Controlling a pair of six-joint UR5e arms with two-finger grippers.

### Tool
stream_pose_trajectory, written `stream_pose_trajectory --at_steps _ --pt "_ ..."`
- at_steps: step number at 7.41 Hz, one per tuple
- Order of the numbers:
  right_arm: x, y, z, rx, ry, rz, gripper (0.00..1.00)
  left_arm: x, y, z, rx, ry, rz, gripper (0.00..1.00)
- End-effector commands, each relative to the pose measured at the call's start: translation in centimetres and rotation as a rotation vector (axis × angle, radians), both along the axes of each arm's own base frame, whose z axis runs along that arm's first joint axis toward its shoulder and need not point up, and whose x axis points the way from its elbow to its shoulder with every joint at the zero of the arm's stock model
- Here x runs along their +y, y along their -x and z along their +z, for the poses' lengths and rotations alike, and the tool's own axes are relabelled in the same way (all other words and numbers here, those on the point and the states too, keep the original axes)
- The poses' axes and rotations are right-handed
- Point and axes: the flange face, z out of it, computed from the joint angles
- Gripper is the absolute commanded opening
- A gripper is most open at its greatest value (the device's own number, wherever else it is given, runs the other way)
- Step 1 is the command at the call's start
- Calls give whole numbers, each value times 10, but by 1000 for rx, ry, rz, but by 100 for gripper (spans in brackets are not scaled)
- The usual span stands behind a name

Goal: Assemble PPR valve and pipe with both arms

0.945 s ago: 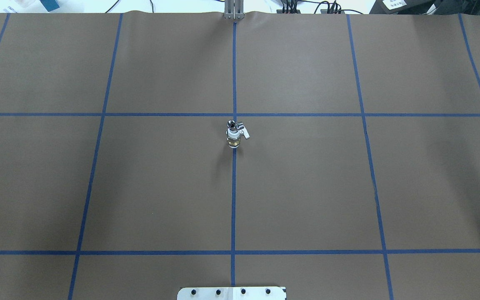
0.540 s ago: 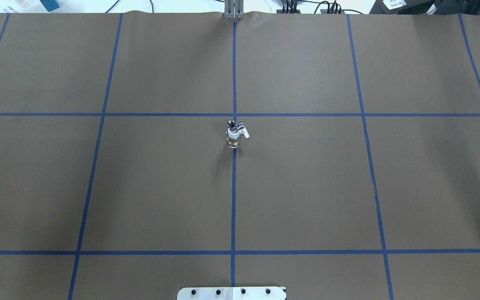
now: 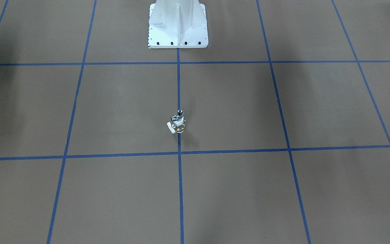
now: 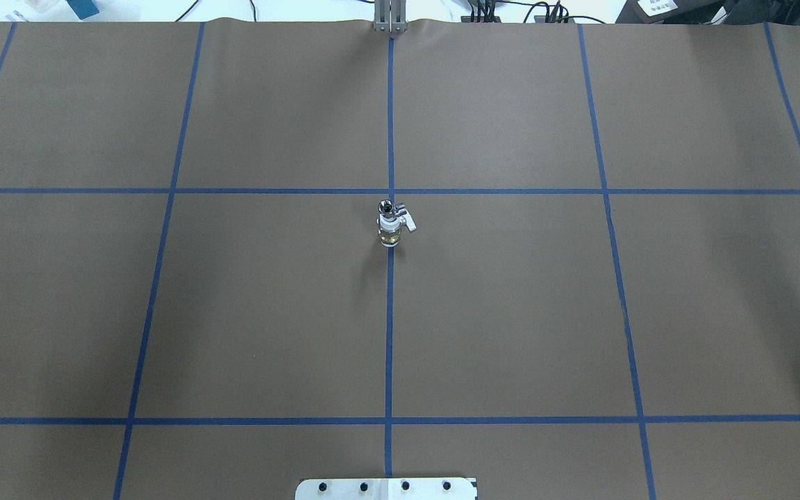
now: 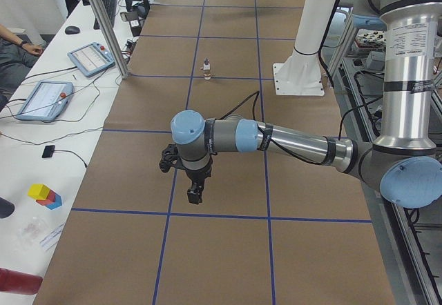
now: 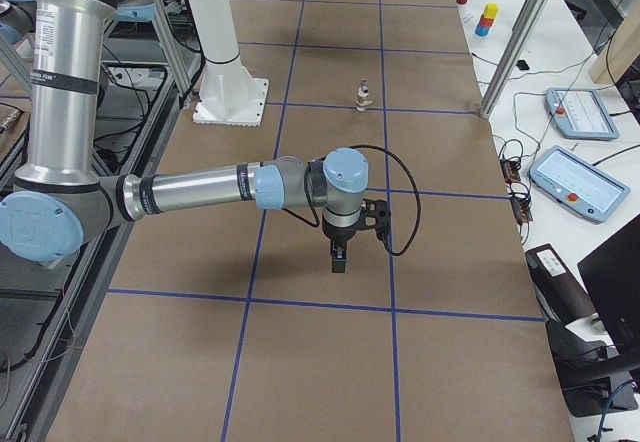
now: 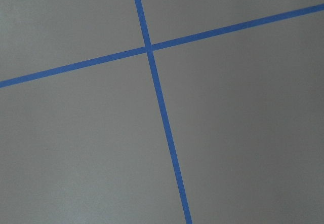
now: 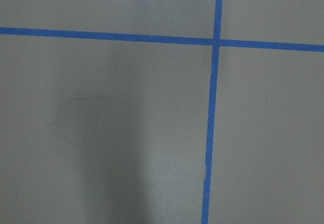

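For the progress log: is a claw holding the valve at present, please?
No, the PPR valve stands alone on the table, untouched.

Brown table [image 4: 511,312] w/ blue tape grid [image 4: 389,333]; valve [image 4: 389,228] white, brass & chrome.

Light soft and even, from above; no hard glare. Brown paper-covered desk [image 4: 511,312] mid-bright at centre, w/ broad dim patches twd side edges. Small white-collared brass valve [image 4: 389,226] casts faint blurry shadow down-frame in overhead view; its chrome top glints. Right wrist view: soft dark band lower left-centre, pale sheen at top. Blue tape lines [image 7: 162,107] sharp.
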Motion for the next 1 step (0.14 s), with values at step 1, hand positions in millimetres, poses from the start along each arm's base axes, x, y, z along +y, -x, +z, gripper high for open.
stream_pose_trajectory --at_steps 1 --pt "0 0 0 0 0 0 100 -1 0 -9 -1 -20 -1 100"
